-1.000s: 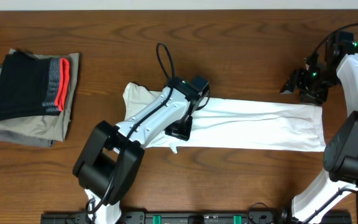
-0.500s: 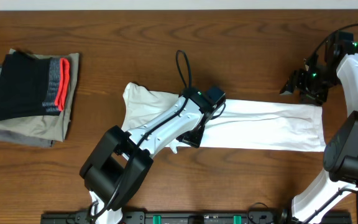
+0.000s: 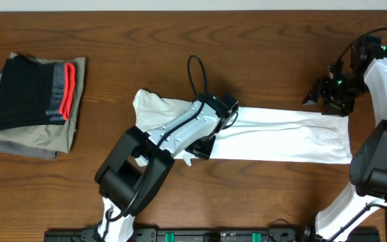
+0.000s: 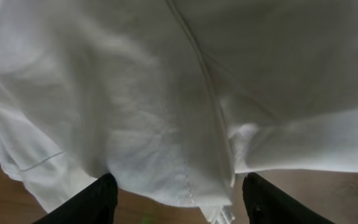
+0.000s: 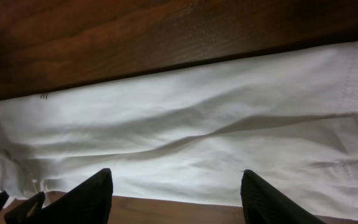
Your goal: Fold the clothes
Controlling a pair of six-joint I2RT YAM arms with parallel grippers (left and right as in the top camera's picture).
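A long white garment lies stretched across the middle of the table, its bunched end at the left. My left gripper is low over the garment's near edge, left of centre. In the left wrist view the left gripper is open, with a rumpled fold of white cloth and its seam between the fingers. My right gripper is at the garment's far right corner. In the right wrist view the right gripper is open and empty above the flat cloth.
A stack of folded clothes sits at the far left: grey pieces underneath, a black one with a red band on top. Bare wooden table lies behind and in front of the garment.
My left gripper moved right along the garment's near edge, then came back slightly left. The right arm has not moved.
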